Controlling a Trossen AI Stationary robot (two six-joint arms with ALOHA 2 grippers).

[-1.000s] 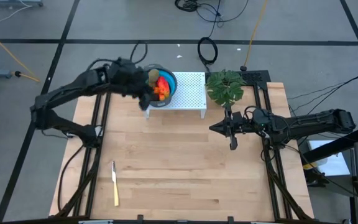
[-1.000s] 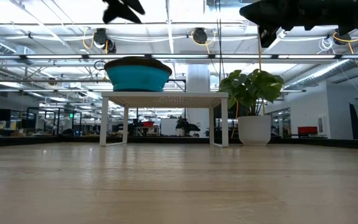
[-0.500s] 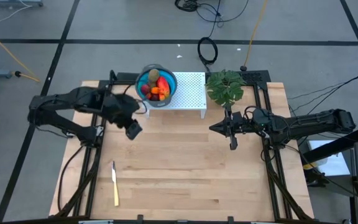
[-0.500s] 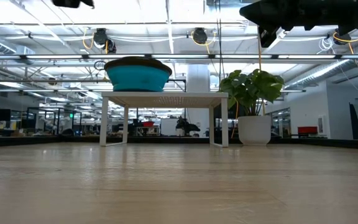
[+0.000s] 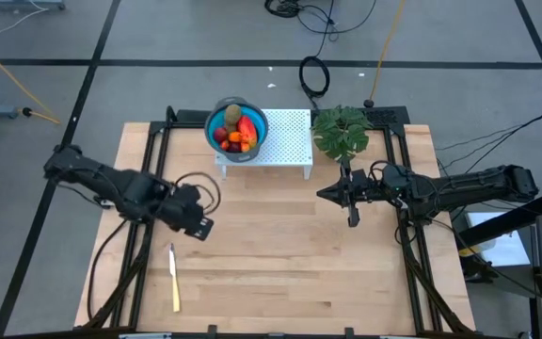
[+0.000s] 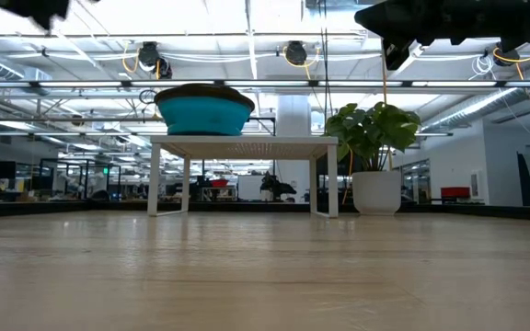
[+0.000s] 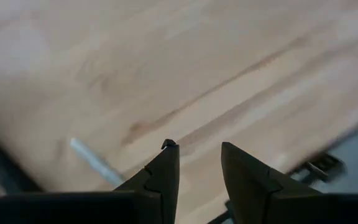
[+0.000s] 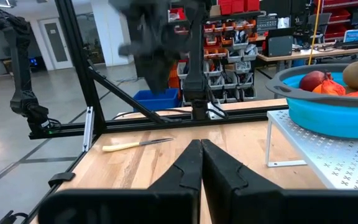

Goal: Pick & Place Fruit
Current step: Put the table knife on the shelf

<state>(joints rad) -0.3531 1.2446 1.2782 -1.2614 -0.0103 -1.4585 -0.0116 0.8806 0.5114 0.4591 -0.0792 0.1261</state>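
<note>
Fruit sits piled in the blue bowl on the white stand; left gripper hovers empty, fingers slightly apart, over bare table, right gripper shut and waiting. Small, smooth, likely light pieces — pinch each across its middle.

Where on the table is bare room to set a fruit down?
The wood between the knife and the right claw is bare, in front of the white stand. It is crowded at the back: bowl, stand, plant.
</note>
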